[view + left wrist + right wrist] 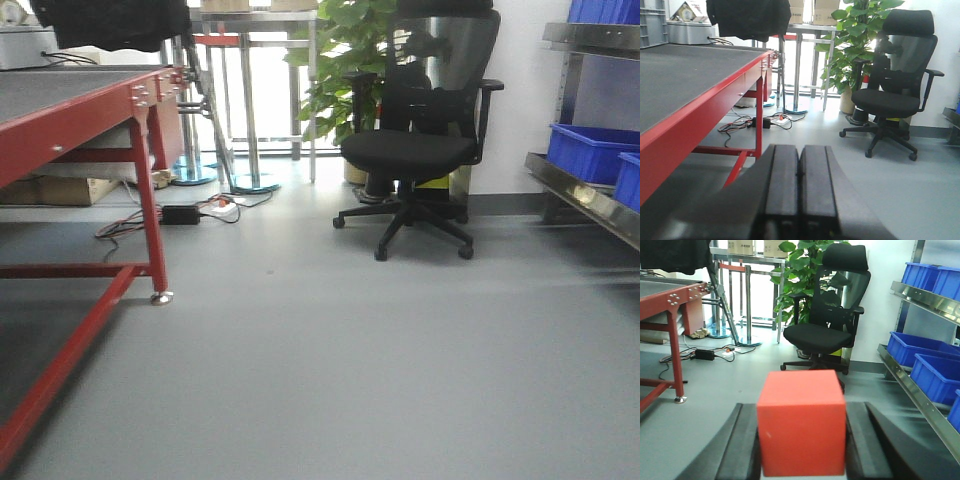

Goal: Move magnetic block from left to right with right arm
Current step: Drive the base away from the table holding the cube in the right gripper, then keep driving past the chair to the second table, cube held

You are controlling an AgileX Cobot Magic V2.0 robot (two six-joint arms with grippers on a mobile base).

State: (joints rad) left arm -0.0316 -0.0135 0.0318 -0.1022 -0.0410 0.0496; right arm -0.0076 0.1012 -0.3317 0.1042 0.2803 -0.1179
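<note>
Beside the long red-framed table with dark top (680,85), the black left gripper (800,192) hangs empty, jaws pressed together. The right arm's dark gripper (802,455) is clamped on the small matte red cube (801,415), away from the table; I judge it light, stiff, smooth, best held on flat opposite sides. Pad contact and underside are hidden.

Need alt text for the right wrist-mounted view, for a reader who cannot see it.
A red magnetic block is held between the two black fingers of the right gripper, filling the lower centre of the picture. Behind it stand a black office chair, a leafy plant, blue bins on steel shelves at right and a red table at left.
</note>
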